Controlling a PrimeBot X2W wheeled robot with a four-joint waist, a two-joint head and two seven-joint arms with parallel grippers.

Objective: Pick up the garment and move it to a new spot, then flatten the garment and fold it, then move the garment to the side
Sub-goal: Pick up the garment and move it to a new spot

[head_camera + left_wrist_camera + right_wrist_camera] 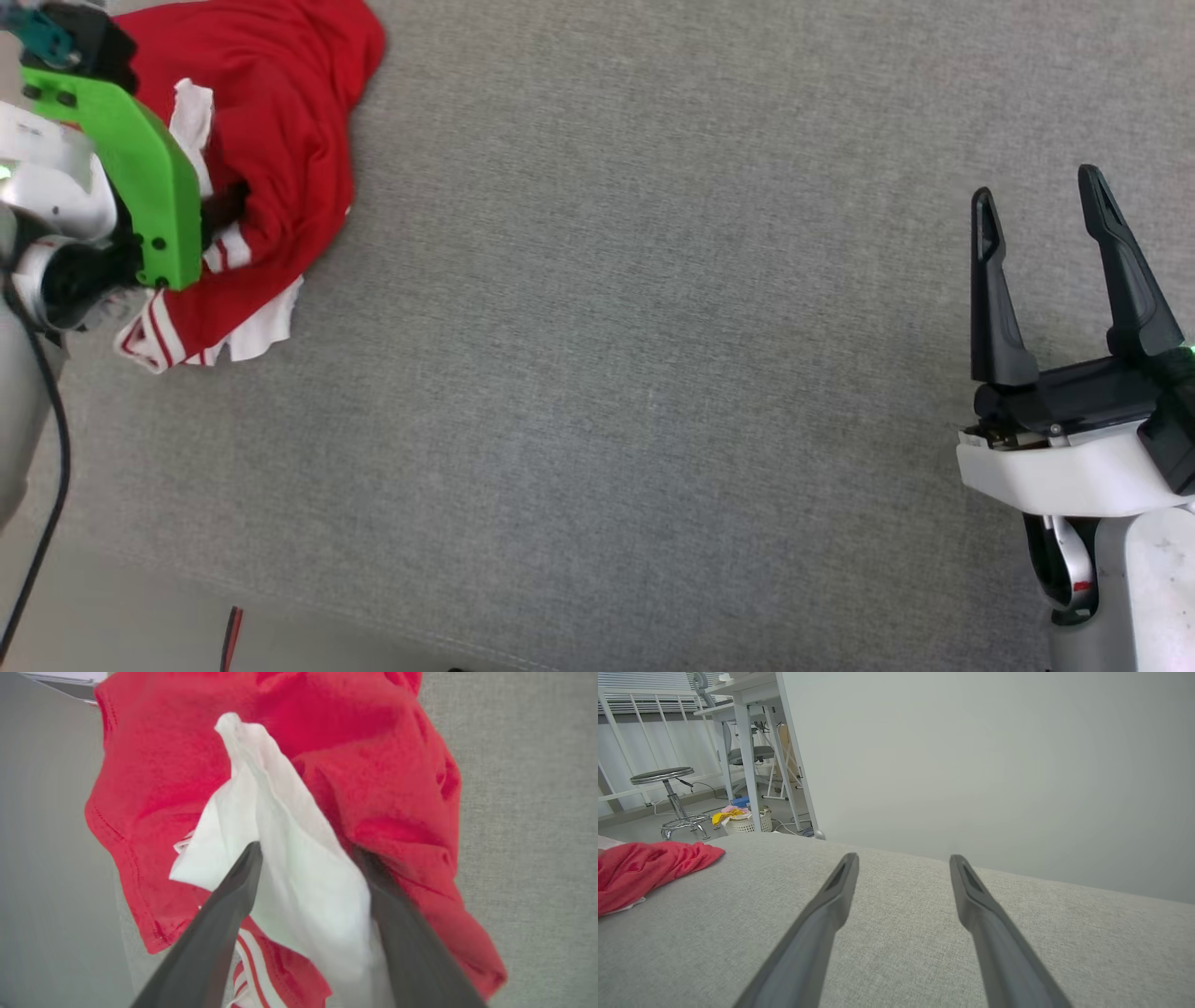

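1. Red jersey T-shirt (pixel 280 121) lies crumpled at the frame's upper left on the grey desk (pixel 653 373)
2. Left tool (pixel 306 851), spread wide, straddles its white sleeve (pixel 280 812): best to lower, then pinch sleeve and red cloth together
3. Right tool (pixel 1036 187) hangs spread and empty, lower right

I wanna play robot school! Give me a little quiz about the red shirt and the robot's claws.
1. True or false: the right claw is touching the garment.
2. What lies between the fingers of the left claw? A) a white fold of the garment B) a black collar C) a blue pocket
3. Fill in the gap: both claws are ___ (open or shut).

Key: 1 false, it is far off over bare grey cloth; 2 A; 3 open.
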